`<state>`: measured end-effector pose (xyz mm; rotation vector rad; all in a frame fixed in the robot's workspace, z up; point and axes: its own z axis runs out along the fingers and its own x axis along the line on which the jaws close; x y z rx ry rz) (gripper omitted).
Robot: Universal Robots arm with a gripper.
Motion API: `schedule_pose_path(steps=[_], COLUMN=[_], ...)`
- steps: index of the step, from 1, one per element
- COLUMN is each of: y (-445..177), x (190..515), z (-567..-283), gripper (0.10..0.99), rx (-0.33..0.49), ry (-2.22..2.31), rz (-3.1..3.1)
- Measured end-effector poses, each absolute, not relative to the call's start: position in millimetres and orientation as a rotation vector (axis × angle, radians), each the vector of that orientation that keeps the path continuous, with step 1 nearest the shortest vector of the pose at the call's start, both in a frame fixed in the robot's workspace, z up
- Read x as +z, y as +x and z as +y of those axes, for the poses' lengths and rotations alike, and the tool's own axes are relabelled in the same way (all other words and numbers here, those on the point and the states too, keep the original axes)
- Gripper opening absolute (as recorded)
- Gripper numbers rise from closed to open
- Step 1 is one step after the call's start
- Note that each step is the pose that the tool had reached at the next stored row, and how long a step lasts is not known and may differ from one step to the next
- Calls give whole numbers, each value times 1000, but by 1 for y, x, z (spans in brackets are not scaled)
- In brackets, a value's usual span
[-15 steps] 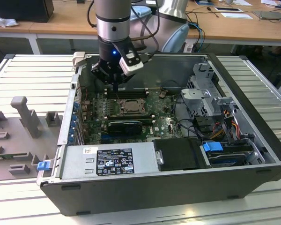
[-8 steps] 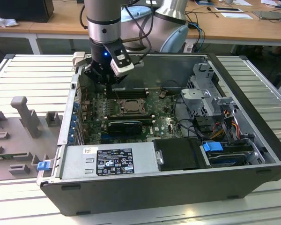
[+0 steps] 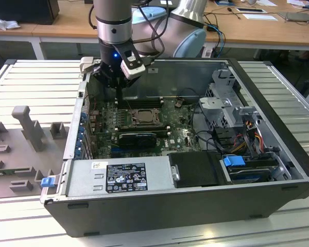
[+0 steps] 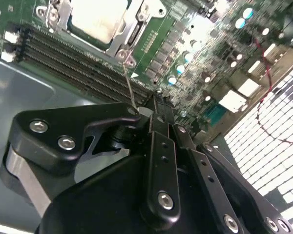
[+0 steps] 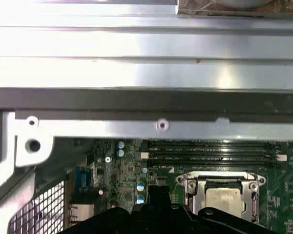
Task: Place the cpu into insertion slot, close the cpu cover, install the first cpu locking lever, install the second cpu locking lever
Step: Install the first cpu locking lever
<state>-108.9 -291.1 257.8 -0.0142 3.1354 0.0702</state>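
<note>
Exterior view: black robot hand (image 3: 117,86) low over green board, slightly left of exterior view's centre. Pale silvery square cpu (image 3: 143,116) sits in metal-edged insertion slot (image 3: 124,117).
Second wrist view: hand closed, tips at thin wire locking lever (image 4: 128,80); whether lever is pinched, unclear.
First wrist view: silvery frame cpu cover (image 5: 219,176) down over cpu.
Judgement: lever step; steady, low contact on wire end.

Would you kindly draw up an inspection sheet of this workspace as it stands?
Surface: slatted metal table bearing an open computer case.
Job's things: cpu seated in the insertion slot, cpu cover lying flat around it; a thin lever reaches toward the gripper.
Clutter: grey fixture blocks on the exterior view's left.
Grippers: gripper hovers over the motherboard beside the memory slots.
Cables: coloured wires by the drive cage.
Surroundings: wooden desks behind.
</note>
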Motion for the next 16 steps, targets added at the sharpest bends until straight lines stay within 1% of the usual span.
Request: schedule_pose_path(steps=[16], y=[-91], x=[256], z=[-290], gripper=[106], rx=[70], ry=[-14], rz=[3136])
